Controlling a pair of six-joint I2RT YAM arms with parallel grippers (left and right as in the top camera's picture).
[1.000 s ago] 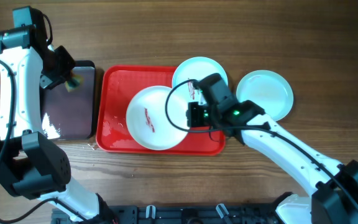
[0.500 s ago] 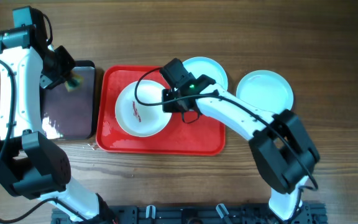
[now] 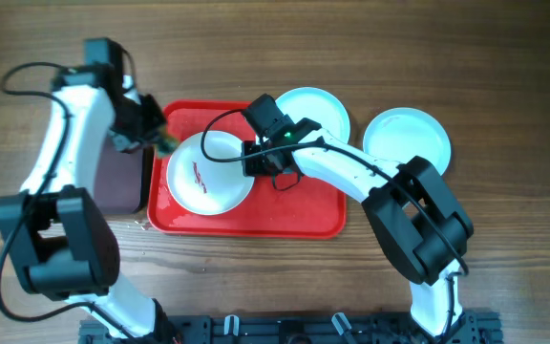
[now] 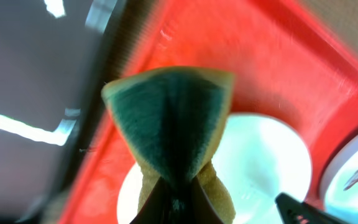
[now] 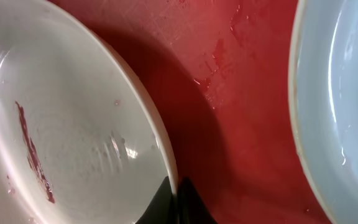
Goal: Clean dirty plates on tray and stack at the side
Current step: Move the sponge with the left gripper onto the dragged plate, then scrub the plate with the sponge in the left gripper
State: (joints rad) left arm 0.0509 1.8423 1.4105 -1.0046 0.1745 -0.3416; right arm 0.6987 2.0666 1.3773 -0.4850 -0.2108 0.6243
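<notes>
While my right gripper (image 3: pixel 254 159) is pinching the plate (image 3: pixel 208 183) by its rim mid-frame, my left gripper (image 3: pixel 149 134), squeezing the sponge (image 4: pixel 168 118), is needing firm strokes over the smear (image 5: pixel 33 155).

Standing here I can read nothing: no word, brand, number or sign shows on the red tray (image 3: pixel 304 215), the black tray (image 3: pixel 122 186) or the sponge (image 4: pixel 173 118). The only marks about are reddish-brown smears (image 3: pixel 199 173) on the held plate (image 3: pixel 222 194) and the one behind it, and they spell nothing.
</notes>
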